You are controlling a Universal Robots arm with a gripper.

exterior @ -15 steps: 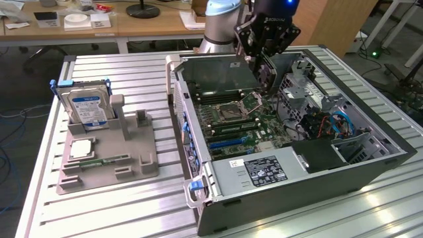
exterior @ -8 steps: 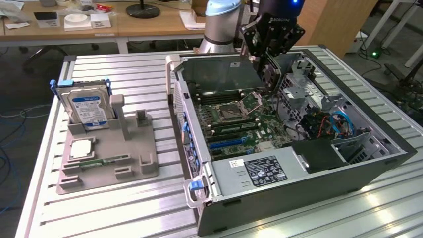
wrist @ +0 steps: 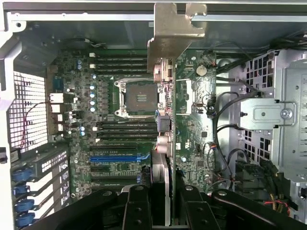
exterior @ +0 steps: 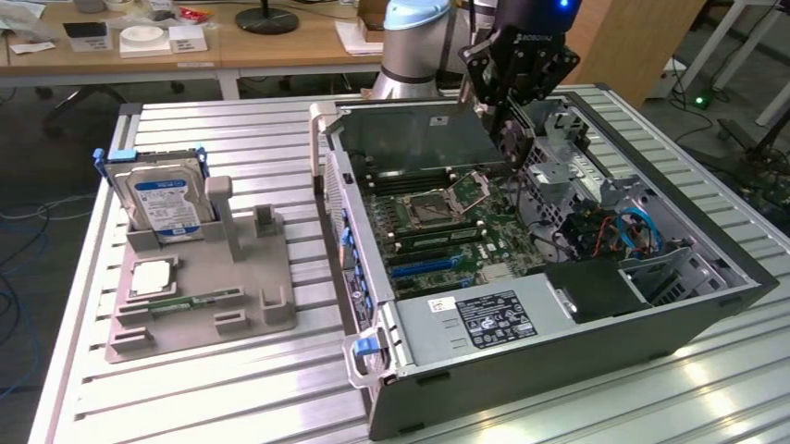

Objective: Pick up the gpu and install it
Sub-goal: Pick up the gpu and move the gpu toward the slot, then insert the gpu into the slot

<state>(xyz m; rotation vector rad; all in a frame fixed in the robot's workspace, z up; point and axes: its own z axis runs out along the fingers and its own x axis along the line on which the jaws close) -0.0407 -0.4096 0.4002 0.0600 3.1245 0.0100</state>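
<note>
Since its connector edge presumably must face the slots point(wrist: 117, 158), the gpu point(exterior: 420, 139) point(wrist: 173, 33), a thin dark circuit card with a pale metal bracket, hangs upright over the green motherboard point(wrist: 194, 120) in the open grey case point(exterior: 691, 310), clamped by the partly closed tool point(exterior: 510, 139) point(wrist: 165, 203).

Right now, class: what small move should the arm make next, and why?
Probably shift the gpu across toward the blue slot. The fingers hold it above the motherboard, by the processor socket, apart from that slot.
</note>
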